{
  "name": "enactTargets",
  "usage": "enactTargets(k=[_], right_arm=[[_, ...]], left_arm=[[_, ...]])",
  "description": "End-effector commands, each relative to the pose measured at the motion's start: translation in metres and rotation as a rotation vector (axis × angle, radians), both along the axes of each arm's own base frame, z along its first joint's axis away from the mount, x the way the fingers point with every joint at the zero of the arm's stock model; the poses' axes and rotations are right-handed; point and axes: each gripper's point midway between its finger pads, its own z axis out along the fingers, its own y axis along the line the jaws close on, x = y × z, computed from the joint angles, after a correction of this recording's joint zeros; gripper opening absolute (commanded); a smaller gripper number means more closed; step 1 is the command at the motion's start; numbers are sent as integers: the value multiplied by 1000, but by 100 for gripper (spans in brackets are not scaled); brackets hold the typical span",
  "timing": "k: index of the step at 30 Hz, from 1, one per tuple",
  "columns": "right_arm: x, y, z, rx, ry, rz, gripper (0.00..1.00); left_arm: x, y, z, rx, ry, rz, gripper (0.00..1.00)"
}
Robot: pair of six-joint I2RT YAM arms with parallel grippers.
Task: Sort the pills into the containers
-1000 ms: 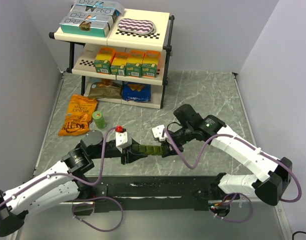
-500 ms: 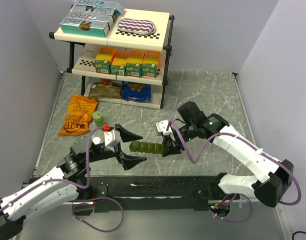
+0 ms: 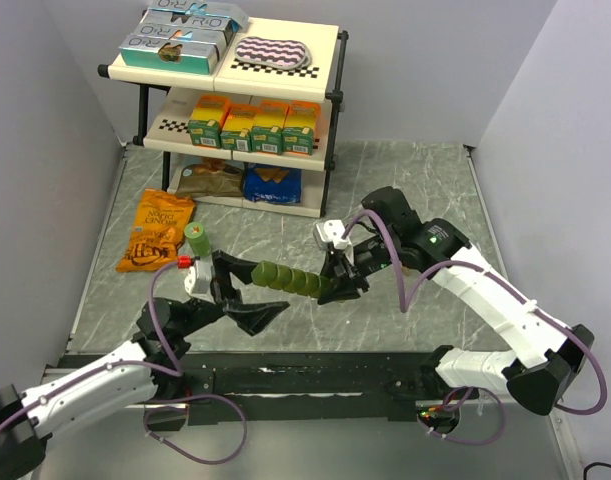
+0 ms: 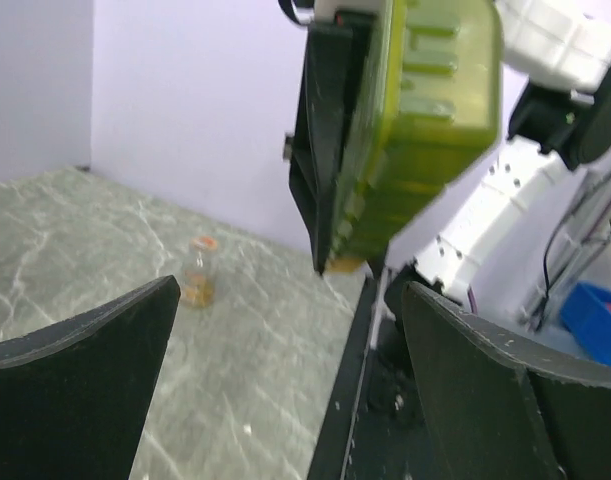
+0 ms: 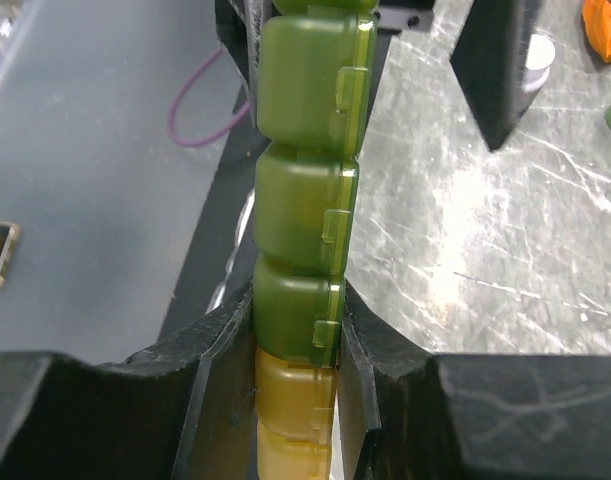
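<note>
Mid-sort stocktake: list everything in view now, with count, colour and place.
pill strip: 1, dark green shading to yellow, held off the table near its yellow end
green bottle: 1, green, on table beside snack bag
snack bag: 1, orange, table left
small bottle: 1, amber-looking, blurred, standing on table
shelf rack: 1, cream with black frame, table rear
boxes: 2, teal, top shelf left
pouch: 1, dark wavy pattern, top shelf right
cartons: 4, green and orange, middle shelf
bags: 2, brown and blue, bottom shelf
table: 1, grey marble
right tool: shut on pill strip
left tool: open, strip's green end near one fingertip, outside the gap, apart
</note>
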Motion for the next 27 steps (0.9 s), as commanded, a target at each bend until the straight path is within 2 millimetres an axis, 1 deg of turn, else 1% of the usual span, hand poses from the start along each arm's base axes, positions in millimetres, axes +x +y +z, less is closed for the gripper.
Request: enactTargets(k=[1, 3, 4, 5, 10, 11, 15, 16, 18, 21, 22, 24, 25, 27], right_arm=[[2, 11, 21, 66, 54, -7, 0], [6, 13, 20, 65, 57, -30, 0], [7, 13, 18, 62, 65, -38, 0], [8, 14, 17, 63, 68, -40, 0], [11, 18, 13, 65, 93, -57, 0], [13, 18, 13, 65, 91, -65, 0], [15, 19, 11, 62, 93, -78, 0], [16, 20, 11, 63, 93, -81, 0], [16, 20, 10, 63, 95, -85, 0], [18, 21, 9, 61, 96, -91, 0], [18, 21, 8, 61, 96, -91, 0], [17, 21, 6, 58, 101, -90, 0], [17, 21, 6, 59, 100, -89, 0], [17, 21, 5, 58, 101, -89, 0]], left_arm=[[-4, 12, 70, -239, -114, 13, 99], [-5, 11, 77, -257, -128, 5, 99], [-4, 7, 75, -245, -124, 0, 99], [-4, 5, 78, -247, -128, -3, 99], [-2, -8, 75, -238, -115, -16, 99], [-4, -9, 77, -246, -117, -24, 100], [0, -18, 76, -241, -106, -26, 99], [0, -19, 78, -240, -110, -27, 98], [3, -26, 75, -221, -93, -33, 95], [5, -27, 77, -230, -97, -24, 90], [6, -27, 78, -233, -98, -23, 85], [6, -29, 77, -230, -97, -24, 80], [6, -29, 80, -233, -101, -24, 74], [8, -32, 79, -226, -94, -27, 66]])
